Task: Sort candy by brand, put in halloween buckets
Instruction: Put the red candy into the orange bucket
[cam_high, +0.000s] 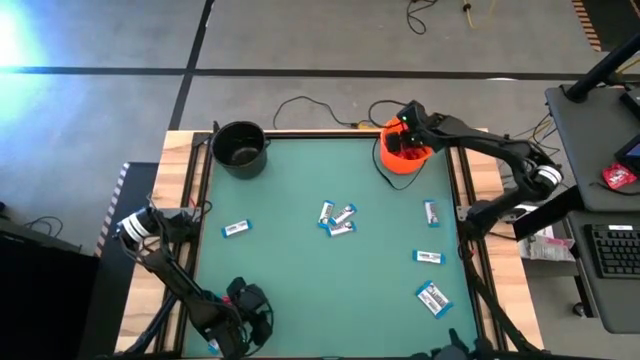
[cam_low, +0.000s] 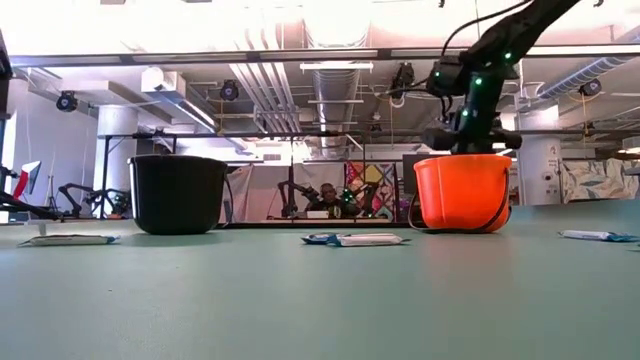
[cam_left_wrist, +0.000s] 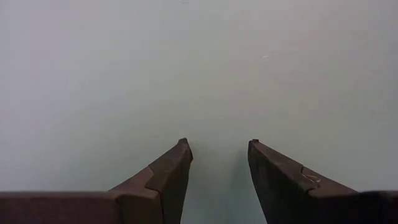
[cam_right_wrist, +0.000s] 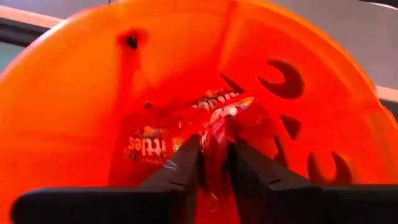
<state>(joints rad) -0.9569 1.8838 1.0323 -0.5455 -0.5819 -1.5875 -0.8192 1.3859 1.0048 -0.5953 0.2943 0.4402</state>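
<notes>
Orange bucket (cam_high: 403, 158) at far edge, right pincer (cam_right_wrist: 216, 163) inside pinching red packet (cam_right_wrist: 219, 132)

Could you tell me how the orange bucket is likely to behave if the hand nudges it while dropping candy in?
The orange bucket looks like thin, light plastic, so it would probably slide easily. Standing upright on a flat base, it seems unlikely to roll, but the right hand could perhaps tip it at the rim.

The right arm reaches toward one o'clock, its wrist bent downward and the right gripper (cam_right_wrist: 214, 163) pointing down with fingers narrowly parted. The left arm moves outstretched at seven o'clock, the left gripper (cam_left_wrist: 219, 163) held low, fingers apart.
</notes>
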